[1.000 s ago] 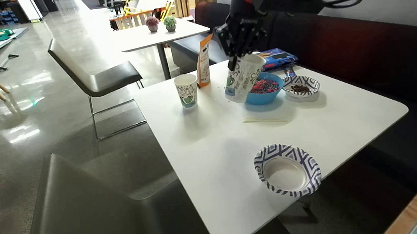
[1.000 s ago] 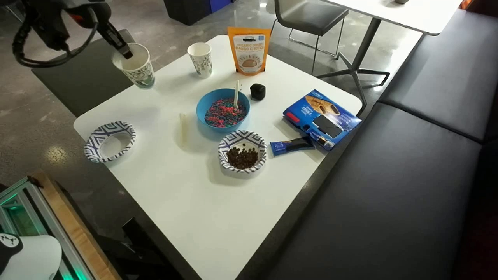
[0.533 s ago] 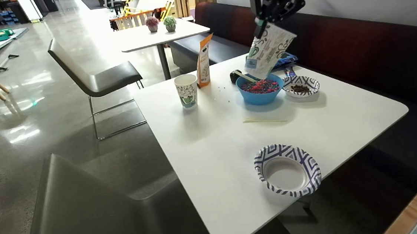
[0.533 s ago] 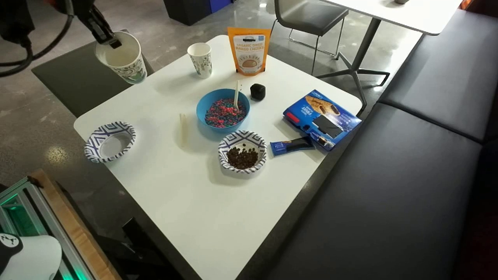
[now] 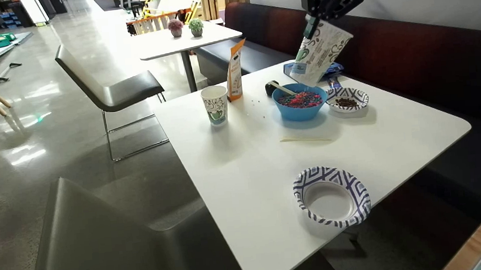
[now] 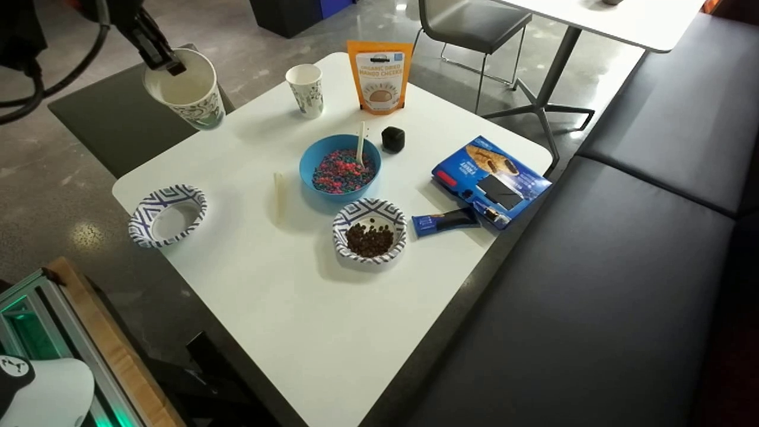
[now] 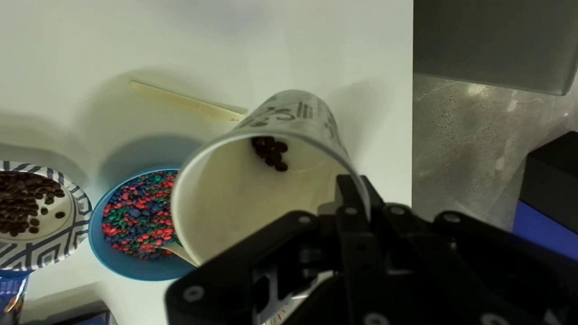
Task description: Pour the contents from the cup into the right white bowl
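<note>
The cup (image 5: pixel 321 55) looks matt paper, the blue bowl (image 5: pixel 301 114) smooth plastic, the concrete floor (image 5: pixel 42 125) polished and glossy.

Find held cup (image 7: pixel 257 194) in gripper (image 7: pixel 360 187), off the table (image 6: pixel 308 314), with a few pieces (image 7: pixel 273 157) inside. In an exterior view, note corner bowl (image 6: pixel 155 210) at left, strip (image 6: pixel 279 198) to its right, then middle bowl (image 6: pixel 313 155) with spoon (image 6: pixel 360 145) and bits (image 6: pixel 341 173) in it. See right bowl (image 6: pixel 369 209) just before middle bowl, with more pieces inside; wrapped bar (image 6: pixel 445 222) to its right, box (image 6: pixel 492 181) farther right. Behind middle bowl, log standing cup (image 6: pixel 307 92), pouch (image 6: pixel 381 78) right of it, lump (image 6: pixel 393 140) beside bowl rim.
</note>
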{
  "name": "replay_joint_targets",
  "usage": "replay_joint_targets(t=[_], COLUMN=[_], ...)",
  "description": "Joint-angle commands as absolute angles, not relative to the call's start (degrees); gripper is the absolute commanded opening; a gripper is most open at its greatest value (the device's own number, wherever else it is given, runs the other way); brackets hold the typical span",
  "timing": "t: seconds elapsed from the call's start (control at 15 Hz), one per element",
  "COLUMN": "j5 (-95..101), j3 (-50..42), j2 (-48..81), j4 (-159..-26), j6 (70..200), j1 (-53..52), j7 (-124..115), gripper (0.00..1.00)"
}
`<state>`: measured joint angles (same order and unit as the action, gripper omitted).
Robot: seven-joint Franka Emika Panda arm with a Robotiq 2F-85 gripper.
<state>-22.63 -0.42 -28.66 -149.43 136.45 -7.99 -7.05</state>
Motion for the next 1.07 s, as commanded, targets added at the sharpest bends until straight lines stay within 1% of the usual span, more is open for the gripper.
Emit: replay_joint_targets(t=[0.0,0.4,0.73,1.0], j5=[-23.4,-24.7,-31.7,-39.5], j3=[-0.4,-7.0,-16.2,-23.7], j2=[-28.2,-27.6,-25.8,-21.6], j4=[-148.5,-144.9,-144.1,-143.2], j6=[136.9,136.4,134.1,127.9], j1=[-7.1,-2.7,-1.4,-0.5], j7=[-6.5,-4.2,3.5,12.8], gripper=[0.01,0.01,0.01,0.01])
